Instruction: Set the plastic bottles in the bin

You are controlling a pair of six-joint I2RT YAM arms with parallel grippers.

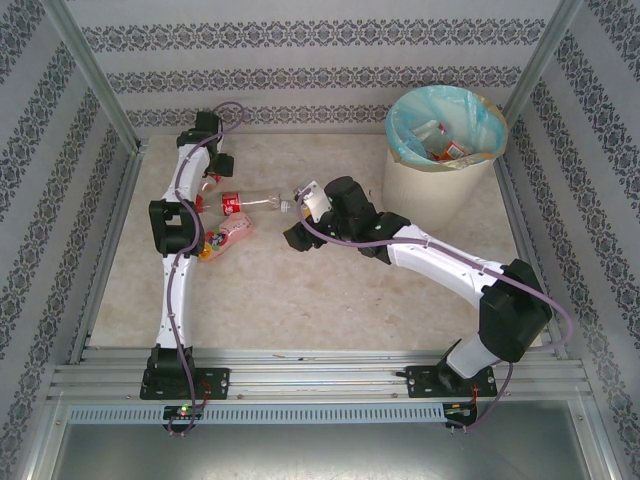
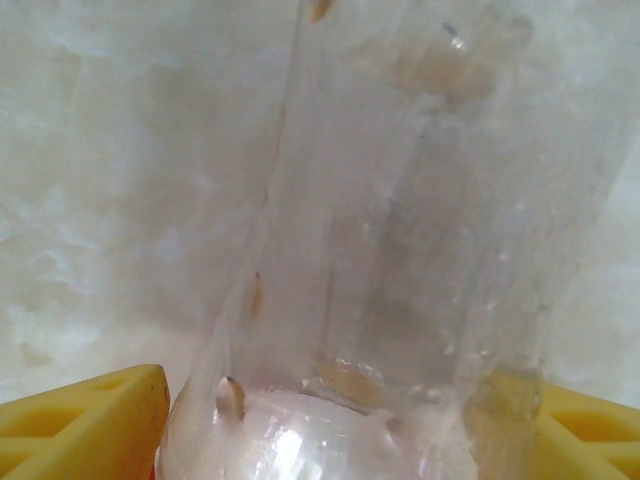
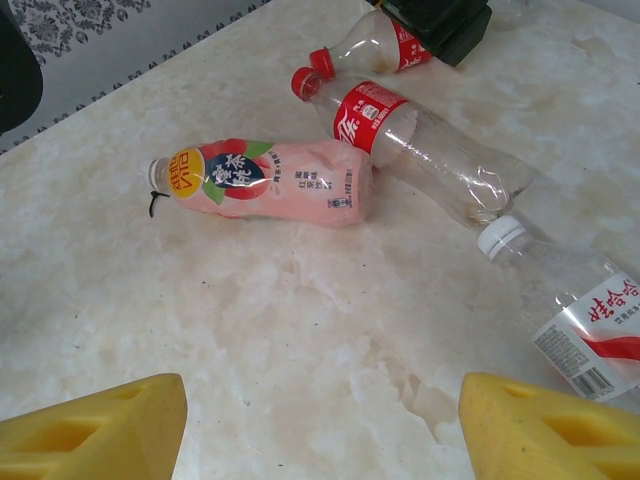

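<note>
The left gripper (image 2: 350,430) is closing on a clear bottle (image 2: 400,250), with its yellow fingers (image 2: 80,425) on both sides, at the far left of the table (image 1: 300,300). The right gripper (image 3: 320,420) is hanging released over bare marble, nothing between its pads. Just ahead, a pink peach-drink bottle (image 3: 280,180), a red-labelled cola bottle (image 3: 420,150) and a white-capped bottle (image 3: 580,300) are lying on their sides. The bin (image 1: 445,185) is standing at the far right, well apart.

Built of white links (image 1: 440,262), black joints (image 1: 512,310) and bases (image 1: 180,376); strung with purple cables (image 1: 178,172); tipped with yellow fingers (image 3: 95,428).
</note>
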